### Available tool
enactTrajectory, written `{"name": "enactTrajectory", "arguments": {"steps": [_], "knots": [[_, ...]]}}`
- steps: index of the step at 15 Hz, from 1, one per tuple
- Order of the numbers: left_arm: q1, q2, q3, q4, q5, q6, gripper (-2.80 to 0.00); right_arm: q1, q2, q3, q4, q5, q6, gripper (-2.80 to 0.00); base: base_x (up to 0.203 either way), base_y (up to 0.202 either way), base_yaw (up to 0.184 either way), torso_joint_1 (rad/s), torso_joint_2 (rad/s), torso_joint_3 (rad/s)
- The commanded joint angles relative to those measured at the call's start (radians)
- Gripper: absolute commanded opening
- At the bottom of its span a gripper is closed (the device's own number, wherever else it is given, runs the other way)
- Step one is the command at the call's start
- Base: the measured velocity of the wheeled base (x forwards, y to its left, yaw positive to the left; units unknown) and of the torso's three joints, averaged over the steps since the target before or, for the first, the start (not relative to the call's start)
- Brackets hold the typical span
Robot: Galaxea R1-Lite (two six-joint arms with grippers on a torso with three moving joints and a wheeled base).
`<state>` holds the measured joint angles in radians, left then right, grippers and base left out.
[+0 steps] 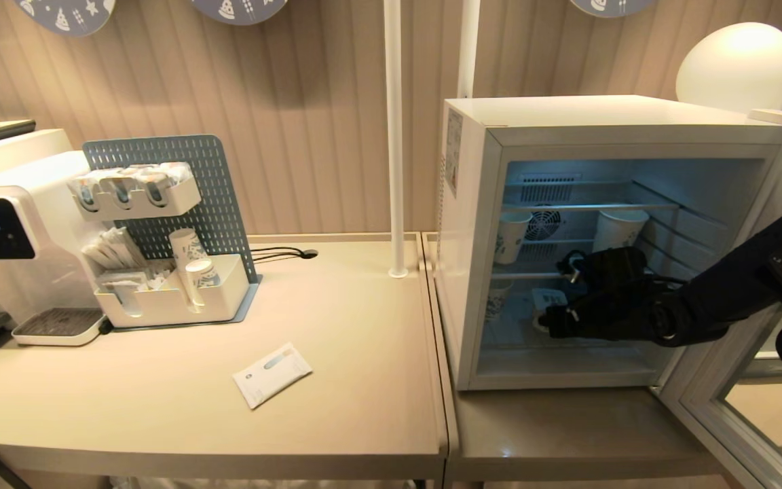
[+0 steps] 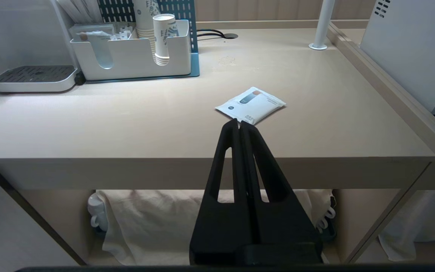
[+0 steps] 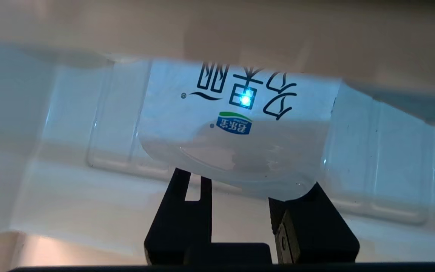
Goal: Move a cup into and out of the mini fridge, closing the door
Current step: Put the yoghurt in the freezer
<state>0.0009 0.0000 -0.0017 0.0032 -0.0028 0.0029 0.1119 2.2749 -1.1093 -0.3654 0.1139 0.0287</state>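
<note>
The mini fridge (image 1: 462,285) stands on the right-hand table with its door (image 1: 703,426) swung wide open to the right. My right arm reaches into the lower compartment. There my right gripper (image 1: 548,324) (image 3: 246,184) is shut on the cup (image 1: 546,300) (image 3: 236,124), a small white pot with a flat printed lid. The fingers (image 3: 181,211) run in under the lid's rim on either side of the pot, so their tips are hidden. My left gripper (image 2: 239,121) is shut and empty, hanging in front of the left table's front edge.
Taller paper cups (image 1: 512,234) (image 1: 618,227) stand on the fridge's wire shelf, and one more (image 1: 496,299) sits low at the left. On the left table lie a white packet (image 1: 272,373), a cup organiser (image 1: 174,292) and a water dispenser (image 1: 4,231). A white pole (image 1: 394,136) rises between the tables.
</note>
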Motion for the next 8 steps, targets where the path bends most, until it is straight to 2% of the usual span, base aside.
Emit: {"name": "enactTrajectory", "arguments": {"steps": [1,8], "knots": [[0.000,0.002,0.000,0.000,0.000,0.000,-2.80,0.002,0.005,0.011,-0.020,-0.005,0.000,-2.80,0.000,0.000,0.000,0.000,0.00,0.000],[-0.001,0.002,0.000,0.001,0.000,0.000,-2.80,0.003,-0.003,0.054,-0.024,-0.005,-0.016,-2.80,0.000,0.000,0.000,0.000,0.00,0.000]]}}
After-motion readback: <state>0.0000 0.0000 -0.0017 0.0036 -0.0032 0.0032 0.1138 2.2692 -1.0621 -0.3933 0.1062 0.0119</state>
